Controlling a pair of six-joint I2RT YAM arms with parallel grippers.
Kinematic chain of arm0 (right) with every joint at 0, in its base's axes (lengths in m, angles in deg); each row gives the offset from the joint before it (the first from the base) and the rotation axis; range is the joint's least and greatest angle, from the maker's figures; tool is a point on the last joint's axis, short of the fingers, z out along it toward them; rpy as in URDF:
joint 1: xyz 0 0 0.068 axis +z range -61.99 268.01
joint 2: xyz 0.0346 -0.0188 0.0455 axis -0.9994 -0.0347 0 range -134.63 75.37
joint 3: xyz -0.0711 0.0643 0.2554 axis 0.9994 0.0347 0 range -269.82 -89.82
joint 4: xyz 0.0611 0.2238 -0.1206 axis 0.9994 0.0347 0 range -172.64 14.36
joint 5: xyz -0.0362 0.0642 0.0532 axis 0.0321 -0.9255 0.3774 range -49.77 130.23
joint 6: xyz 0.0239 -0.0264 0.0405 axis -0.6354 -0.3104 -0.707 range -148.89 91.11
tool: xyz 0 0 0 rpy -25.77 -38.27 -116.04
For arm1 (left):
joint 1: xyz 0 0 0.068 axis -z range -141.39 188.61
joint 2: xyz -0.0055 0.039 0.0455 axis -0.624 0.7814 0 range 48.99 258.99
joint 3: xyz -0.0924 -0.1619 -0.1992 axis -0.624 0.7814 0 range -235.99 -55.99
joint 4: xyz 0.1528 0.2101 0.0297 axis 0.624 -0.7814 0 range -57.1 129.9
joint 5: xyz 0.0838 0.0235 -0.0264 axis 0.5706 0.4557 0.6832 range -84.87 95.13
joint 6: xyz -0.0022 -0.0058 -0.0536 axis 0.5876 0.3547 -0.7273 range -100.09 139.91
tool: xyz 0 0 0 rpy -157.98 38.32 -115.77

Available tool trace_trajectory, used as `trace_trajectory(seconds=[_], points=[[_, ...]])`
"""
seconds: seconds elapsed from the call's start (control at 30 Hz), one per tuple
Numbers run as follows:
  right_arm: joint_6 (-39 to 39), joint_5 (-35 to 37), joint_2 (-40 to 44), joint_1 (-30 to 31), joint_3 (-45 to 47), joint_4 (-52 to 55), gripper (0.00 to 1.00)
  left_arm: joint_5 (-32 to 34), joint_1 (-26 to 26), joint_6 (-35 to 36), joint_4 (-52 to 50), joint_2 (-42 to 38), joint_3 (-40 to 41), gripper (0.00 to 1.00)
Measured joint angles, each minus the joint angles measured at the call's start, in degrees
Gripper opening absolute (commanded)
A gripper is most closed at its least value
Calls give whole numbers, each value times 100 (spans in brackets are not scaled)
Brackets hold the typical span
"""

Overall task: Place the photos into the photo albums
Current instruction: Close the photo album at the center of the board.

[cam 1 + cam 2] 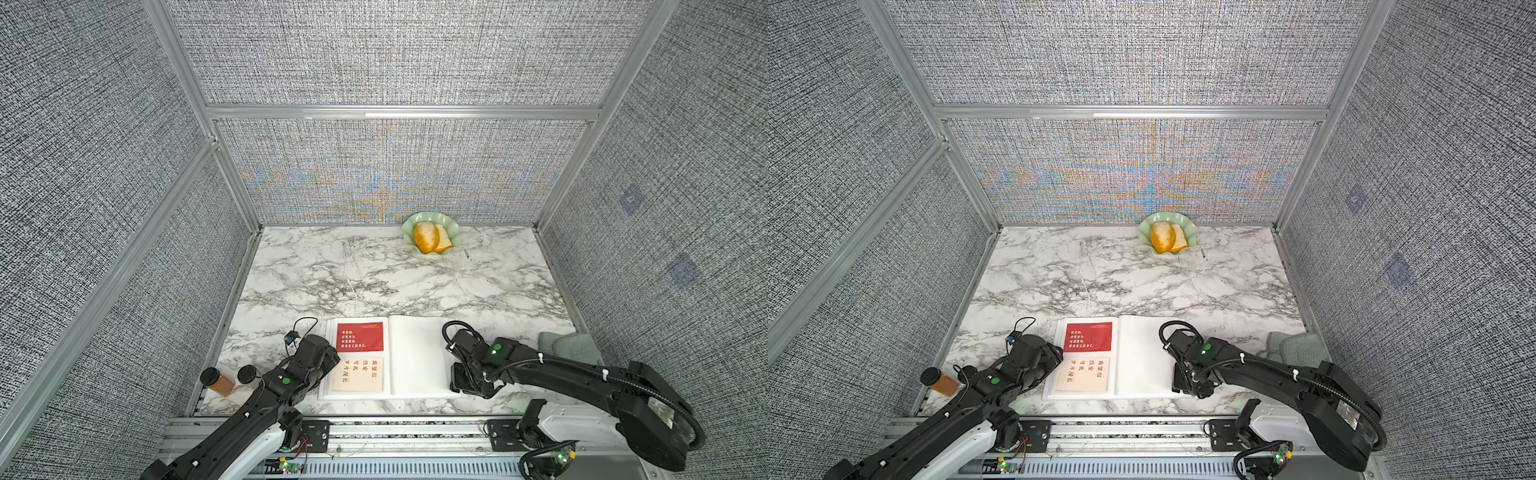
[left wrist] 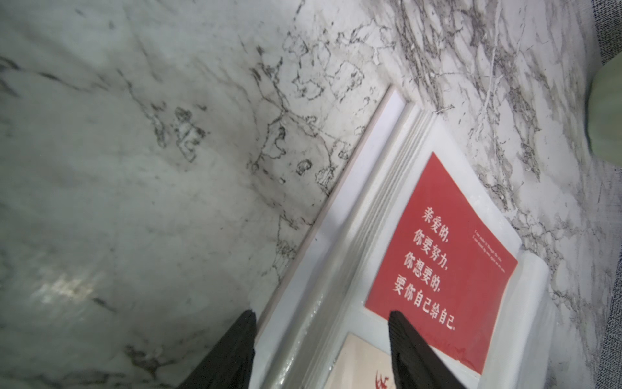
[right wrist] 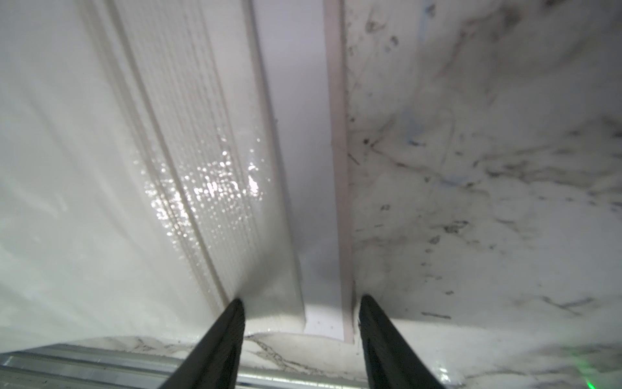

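Note:
The photo album [image 1: 415, 357] [image 1: 1142, 357] lies open near the table's front edge, its right page blank white. On its left page lie a red photo [image 1: 360, 336] [image 2: 444, 259] with white text and, nearer the front, a cream photo [image 1: 358, 374] [image 2: 356, 367] with red-brown characters. My left gripper [image 2: 322, 313] is open and straddles the album's left edge, one finger over the marble and the other over the page between the two photos. The right gripper [image 3: 301, 298] is also open, straddling the album's right edge [image 3: 336, 202] at the front corner. Neither holds anything.
At the back stands a green dish [image 1: 455, 232] holding bread. Two black-lidded jars [image 1: 218, 380] [image 1: 248, 374] stand at the front left beside my left arm [image 1: 286, 382]. A green cloth [image 1: 569, 345] lies at the right behind the right arm [image 1: 540, 365]. A metal rail [image 1: 395, 428] borders the front.

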Motion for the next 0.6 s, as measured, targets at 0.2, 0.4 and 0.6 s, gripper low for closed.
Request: trace_trajectory(seconds=[0.2,0.4,0.6], points=[[-2,-13,-52,57,-90,24,57,2,4,2,11,-50,31,65],[-22,-13,227,48,-24,11,57,11,4,11,61,-68,57,64],[-33,-7,476,-46,-52,72,56,44,4,44,111,-13,59,63]])
